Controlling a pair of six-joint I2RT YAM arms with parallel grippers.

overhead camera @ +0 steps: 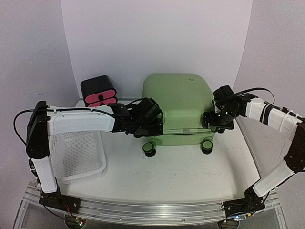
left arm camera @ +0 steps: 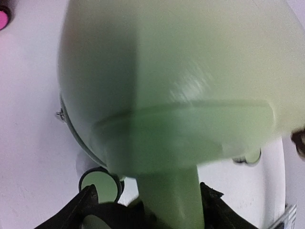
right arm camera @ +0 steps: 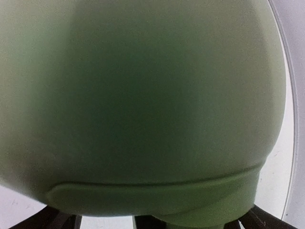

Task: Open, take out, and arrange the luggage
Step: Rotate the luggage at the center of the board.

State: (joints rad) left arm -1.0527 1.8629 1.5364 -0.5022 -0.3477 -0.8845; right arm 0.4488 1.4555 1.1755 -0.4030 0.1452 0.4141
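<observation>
The luggage (overhead camera: 178, 102), a light-green hard-shell suitcase, lies flat at the back middle of the table with its black wheels (overhead camera: 149, 148) facing the near edge. My left gripper (overhead camera: 150, 126) is at its near left corner. In the left wrist view the shell (left arm camera: 181, 76) fills the frame, and the open left gripper (left arm camera: 150, 198) straddles a green wheel leg (left arm camera: 169, 200), whose wheel (left arm camera: 99, 186) shows beside it. My right gripper (overhead camera: 217, 121) is at the near right corner, open wide, with the shell (right arm camera: 143, 95) pressed close in front of its fingertips (right arm camera: 264, 220).
A black drawer box with pink fronts (overhead camera: 99, 91) stands at the back left of the suitcase. A white perforated basket (overhead camera: 78, 155) lies on the table's left side, under my left arm. White backdrop walls close in the back and sides.
</observation>
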